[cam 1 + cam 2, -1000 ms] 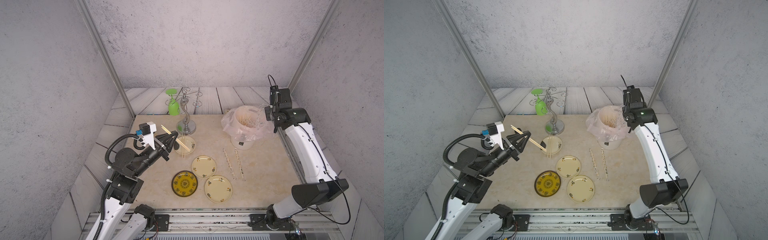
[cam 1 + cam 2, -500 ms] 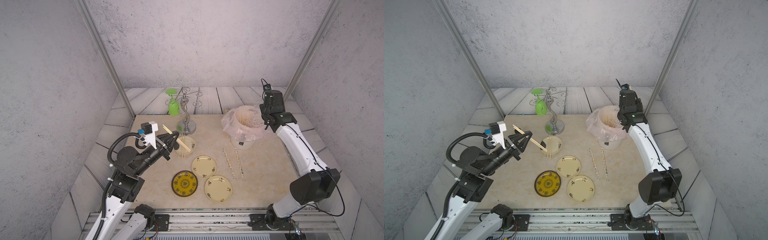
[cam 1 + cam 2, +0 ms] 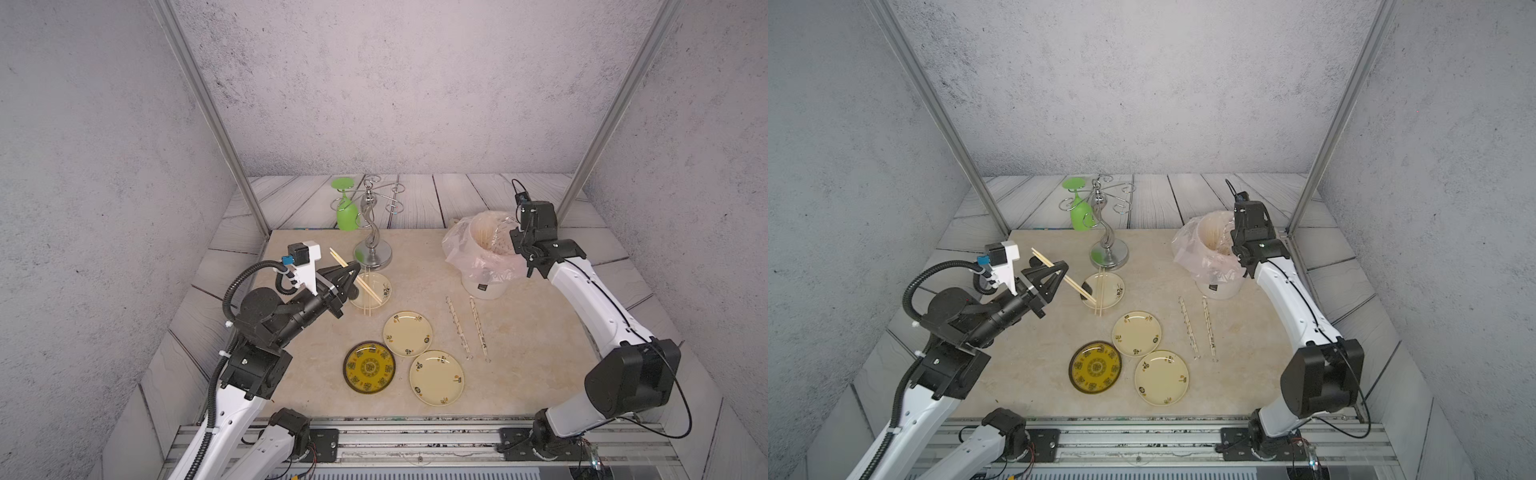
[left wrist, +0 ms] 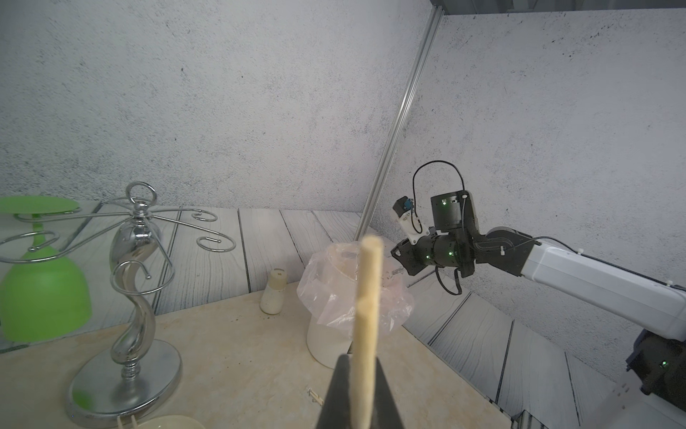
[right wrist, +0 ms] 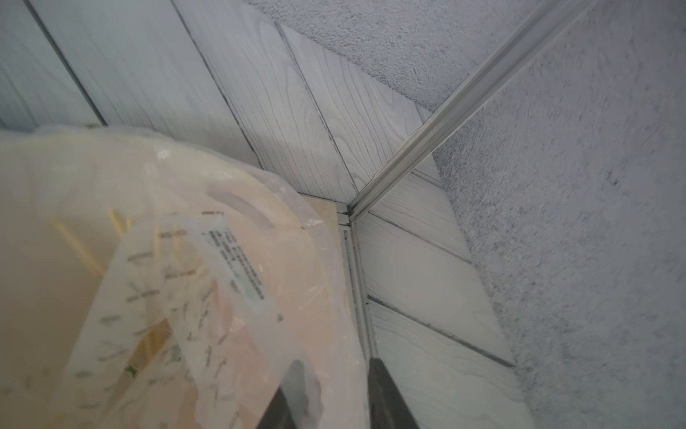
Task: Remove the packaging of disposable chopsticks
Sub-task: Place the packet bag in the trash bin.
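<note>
My left gripper [image 3: 351, 272] [image 3: 1065, 270] [image 4: 362, 371] is shut on a bare pair of disposable chopsticks [image 3: 355, 280] [image 3: 1063, 277] [image 4: 367, 308], held slanted above the rear pale plate [image 3: 380, 282]. Another bare pair [image 3: 368, 301] lies across that plate. Two chopstick pairs still in their packaging [image 3: 457, 328] [image 3: 478, 328] [image 3: 1188, 328] lie side by side on the table. My right gripper [image 3: 515, 245] [image 3: 1235, 245] [image 5: 336, 375] hangs open over the bin [image 3: 482, 286]. A loose clear packaging sleeve [image 5: 237, 275] droops into the bin, its film lying over one finger.
The bin is lined with a pinkish bag [image 3: 465, 249] and holds sticks and wrappers. Two cream plates [image 3: 407, 334] [image 3: 436, 377] and a dark yellow plate [image 3: 369, 368] sit at the front. A chrome glass rack [image 3: 372, 245] with a green glass [image 3: 347, 214] stands behind.
My right arm swung left over the bin and its jaws opened, letting go of the sleeve. The left gripper with the chopsticks shifted only slightly.
</note>
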### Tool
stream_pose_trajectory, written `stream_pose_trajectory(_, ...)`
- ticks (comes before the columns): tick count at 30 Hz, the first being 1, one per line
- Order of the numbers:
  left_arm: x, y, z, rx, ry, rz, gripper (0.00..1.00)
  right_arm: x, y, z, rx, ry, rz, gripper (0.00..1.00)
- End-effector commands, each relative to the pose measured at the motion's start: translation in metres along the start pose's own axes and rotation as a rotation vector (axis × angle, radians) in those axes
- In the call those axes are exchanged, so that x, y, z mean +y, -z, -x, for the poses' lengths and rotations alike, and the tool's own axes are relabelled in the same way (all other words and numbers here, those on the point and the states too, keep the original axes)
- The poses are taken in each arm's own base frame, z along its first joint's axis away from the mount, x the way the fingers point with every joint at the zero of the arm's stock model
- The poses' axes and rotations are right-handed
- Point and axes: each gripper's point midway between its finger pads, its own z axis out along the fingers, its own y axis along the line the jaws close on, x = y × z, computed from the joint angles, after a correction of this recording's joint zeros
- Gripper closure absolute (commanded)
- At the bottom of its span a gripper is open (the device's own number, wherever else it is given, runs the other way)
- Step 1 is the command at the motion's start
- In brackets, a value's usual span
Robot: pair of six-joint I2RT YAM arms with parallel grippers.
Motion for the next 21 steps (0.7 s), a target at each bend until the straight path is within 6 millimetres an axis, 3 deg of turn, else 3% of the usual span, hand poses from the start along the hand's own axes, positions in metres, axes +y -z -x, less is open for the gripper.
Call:
stream_pose_trajectory(1,-0.005,0.001,0.014,-0.034,-0.021,-0.007,1.0,-0.014,0.037,0.021,-0.087,-0.085,0.059,0.53)
stream_pose_trajectory(10,-0.001,0.001,0.013,-0.031,-0.026,0.011,1.0,0.003,0.065,0.029,-0.108,-0.151,0.244,0.35)
stream_pose_trajectory(17,0.002,0.0,0.01,-0.022,-0.024,0.02,1.0,0.014,0.043,-0.002,0.037,-0.117,0.222,0.34)
stream_pose_trajectory(21,0.005,-0.003,0.007,-0.011,-0.019,0.029,1.0,0.041,0.049,-0.002,0.062,-0.164,0.378,0.34)
